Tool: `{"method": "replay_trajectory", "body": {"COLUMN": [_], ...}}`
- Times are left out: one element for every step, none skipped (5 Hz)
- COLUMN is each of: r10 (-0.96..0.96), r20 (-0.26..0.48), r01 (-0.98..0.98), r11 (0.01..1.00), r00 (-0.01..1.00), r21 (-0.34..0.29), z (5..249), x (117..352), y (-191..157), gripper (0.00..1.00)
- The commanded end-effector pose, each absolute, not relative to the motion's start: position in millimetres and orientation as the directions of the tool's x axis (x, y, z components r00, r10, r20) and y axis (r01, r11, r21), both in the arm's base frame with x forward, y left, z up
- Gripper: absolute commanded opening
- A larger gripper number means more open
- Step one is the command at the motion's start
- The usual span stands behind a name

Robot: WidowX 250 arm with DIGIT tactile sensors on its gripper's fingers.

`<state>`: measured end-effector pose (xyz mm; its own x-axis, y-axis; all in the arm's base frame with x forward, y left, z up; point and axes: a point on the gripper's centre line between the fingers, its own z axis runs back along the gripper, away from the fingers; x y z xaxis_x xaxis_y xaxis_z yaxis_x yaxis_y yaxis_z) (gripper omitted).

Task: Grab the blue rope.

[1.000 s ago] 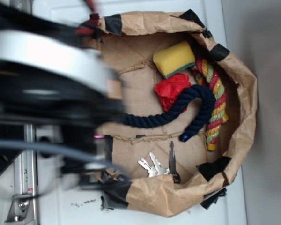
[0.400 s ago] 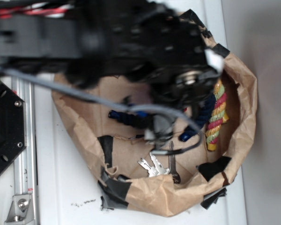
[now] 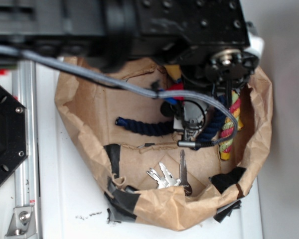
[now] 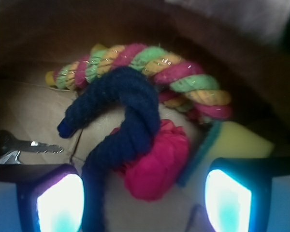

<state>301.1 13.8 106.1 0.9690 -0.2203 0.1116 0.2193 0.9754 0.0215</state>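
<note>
The blue rope (image 3: 142,126) is seen as a thick, dark navy length of twisted cotton, laid flat and curved like a hook. In the exterior view one end, capped in brighter shiny blue, is shown at the left, and the strand is run rightward until it is hidden; a further piece is seen at the right, slanting down. In the wrist view the blue rope (image 4: 128,118) is arched over in a tight bend, with one end pointing left and the other part running toward the lower edge.
</note>
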Motion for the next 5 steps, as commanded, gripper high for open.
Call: {"method": "replay_trajectory", "body": {"r10": [-0.342,-0.404,-0.457,-0.365,-0.323], "r20": [0.162,0.152,0.086,0.05,0.017], "r01": [0.336,0.411,0.462,0.368,0.323], "r11": [0.94,0.911,0.885,0.926,0.943], "r00": [0.926,0.902,0.886,0.93,0.946], "r21": [0.061,-0.019,-0.055,-0.084,-0.08], "z": [100,70,49,47,54], "x": [322,331,322,311,299], "y": [4,-8,-40,-42,-39], "gripper": [1.0,1.0,0.85,0.0,0.0]}}
